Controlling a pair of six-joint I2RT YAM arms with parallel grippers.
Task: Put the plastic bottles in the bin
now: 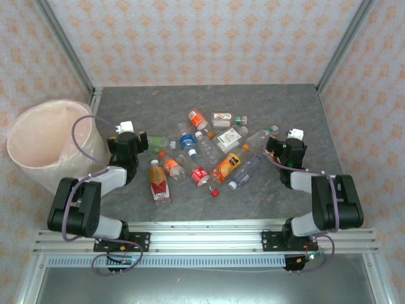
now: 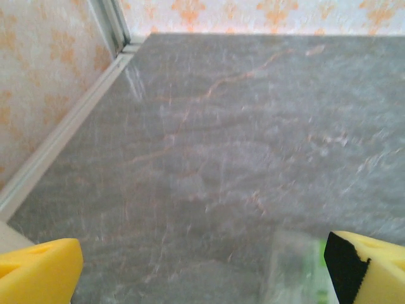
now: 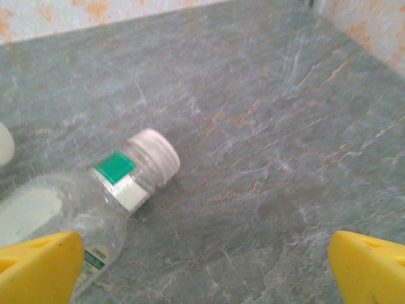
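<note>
My left gripper (image 1: 145, 143) sits left of centre in the overhead frame, just right of the bin (image 1: 44, 177). Its fingers are spread wide with nothing between them. In its wrist view my yellow fingertips (image 2: 38, 272) fill the two bottom corners with bare grey table (image 2: 209, 158) between them. A blurred clear bottle with green on it (image 2: 297, 272) lies at the bottom edge, just inside the right-hand tip. I cannot tell whether it touches.

My right gripper (image 1: 272, 147) is right of centre in the overhead frame, also fully apart and holding nothing. In its wrist view a white-capped bottle (image 3: 120, 190) with a green tag at the neck lies on its side at lower left. Its body runs down behind the fingertip in that corner.

The plastic bottles (image 1: 202, 152) lie scattered on the table in the middle of the overhead frame, between my two grippers. The bin stands at the far left, beside the table's left edge.
</note>
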